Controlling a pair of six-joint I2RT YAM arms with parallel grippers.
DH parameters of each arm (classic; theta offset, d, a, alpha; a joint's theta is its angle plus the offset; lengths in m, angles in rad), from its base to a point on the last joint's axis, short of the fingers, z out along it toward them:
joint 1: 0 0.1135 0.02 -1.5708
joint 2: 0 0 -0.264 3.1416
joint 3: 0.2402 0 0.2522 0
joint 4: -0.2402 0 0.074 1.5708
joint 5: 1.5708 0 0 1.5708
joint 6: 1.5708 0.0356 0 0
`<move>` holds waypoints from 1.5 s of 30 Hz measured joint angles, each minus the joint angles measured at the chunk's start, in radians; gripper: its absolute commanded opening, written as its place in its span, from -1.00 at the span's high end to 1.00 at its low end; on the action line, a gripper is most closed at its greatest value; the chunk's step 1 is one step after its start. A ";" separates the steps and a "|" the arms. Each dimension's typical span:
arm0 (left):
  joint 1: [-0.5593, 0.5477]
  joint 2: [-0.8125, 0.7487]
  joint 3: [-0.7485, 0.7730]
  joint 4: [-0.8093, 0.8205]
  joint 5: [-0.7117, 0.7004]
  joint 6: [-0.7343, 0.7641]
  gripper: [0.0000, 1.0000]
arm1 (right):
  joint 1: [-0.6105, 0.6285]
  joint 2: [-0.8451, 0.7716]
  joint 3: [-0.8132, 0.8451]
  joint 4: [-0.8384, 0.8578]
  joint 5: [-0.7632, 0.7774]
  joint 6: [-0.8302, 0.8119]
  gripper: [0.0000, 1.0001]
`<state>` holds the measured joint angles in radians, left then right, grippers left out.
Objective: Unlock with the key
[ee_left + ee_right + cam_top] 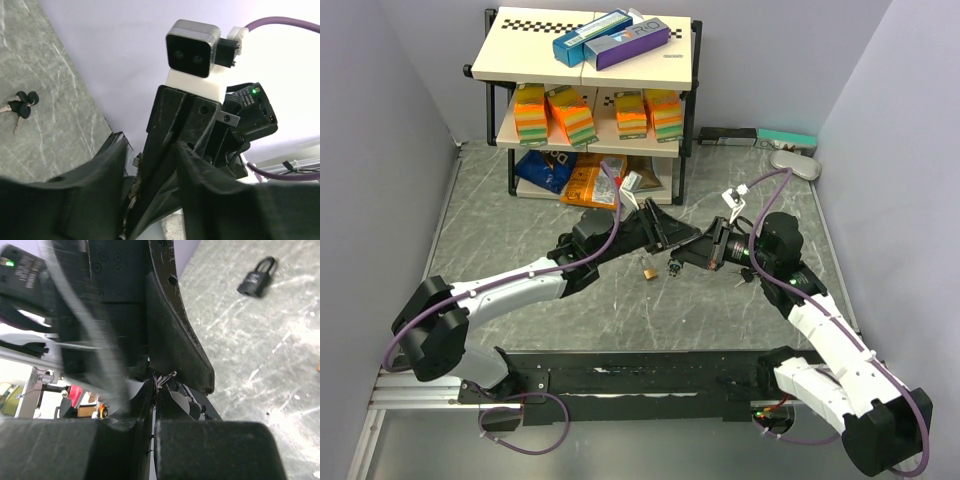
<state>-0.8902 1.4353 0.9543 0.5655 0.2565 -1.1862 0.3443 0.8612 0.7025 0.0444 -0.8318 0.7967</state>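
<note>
My two grippers meet tip to tip above the middle of the table. The right gripper (688, 254) (154, 396) is shut, and a thin metal piece, apparently the key (133, 192), sits pinched at its tips. Its fingers lie between the fingers of my left gripper (668, 240) (150, 152), which stand apart on either side of them. A small piece (673, 268) hangs just under the meeting point. A black padlock (257, 282) lies on the table in the right wrist view. A small brass padlock (648, 271) lies just below the grippers.
A bunch of black-headed keys (22, 105) lies on the table. A shelf rack (588, 95) with boxes, sponges and snack bags stands at the back. Grey walls close in both sides. A grey case (794, 163) lies at the back right.
</note>
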 measured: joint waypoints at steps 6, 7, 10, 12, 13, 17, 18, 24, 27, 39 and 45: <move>-0.001 0.000 0.004 -0.017 0.000 -0.002 -0.12 | 0.000 0.007 0.010 -0.054 -0.007 -0.032 1.00; -0.001 0.000 0.004 -0.019 0.000 -0.002 -0.10 | 0.000 0.007 0.014 -0.061 -0.009 -0.035 1.00; 0.000 0.000 0.004 -0.024 0.000 -0.003 -0.08 | 0.000 0.007 0.022 -0.071 -0.018 -0.043 1.00; 0.001 0.000 0.004 -0.035 -0.001 -0.003 -0.26 | 0.000 0.007 0.026 -0.080 -0.027 -0.051 1.00; 0.002 0.000 0.004 -0.047 -0.003 -0.003 -0.41 | 0.000 0.007 0.031 -0.088 -0.031 -0.055 1.00; 0.013 -0.013 0.004 -0.127 -0.024 -0.001 -0.81 | -0.006 0.016 0.074 -0.137 -0.064 -0.084 1.00; 0.018 -0.021 0.004 -0.150 -0.031 -0.002 -0.87 | -0.009 0.023 0.095 -0.159 -0.079 -0.098 1.00; 0.041 -0.100 0.004 -0.244 -0.054 -0.006 -0.98 | -0.026 0.143 0.327 -0.459 -0.140 -0.284 1.00; 0.045 -0.134 0.004 -0.274 -0.053 -0.012 -0.93 | -0.029 0.236 0.447 -0.640 -0.127 -0.417 1.00; 0.045 -0.088 0.043 -0.329 0.071 -0.032 -0.46 | -0.023 0.273 0.522 -0.934 -0.110 -0.658 1.00; 0.045 -0.054 0.067 -0.346 0.116 -0.032 -0.21 | -0.014 0.276 0.534 -0.957 -0.112 -0.690 1.00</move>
<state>-0.8455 1.3815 1.0214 0.2195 0.3721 -1.2182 0.3305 1.1370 1.2362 -0.9123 -0.9436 0.1062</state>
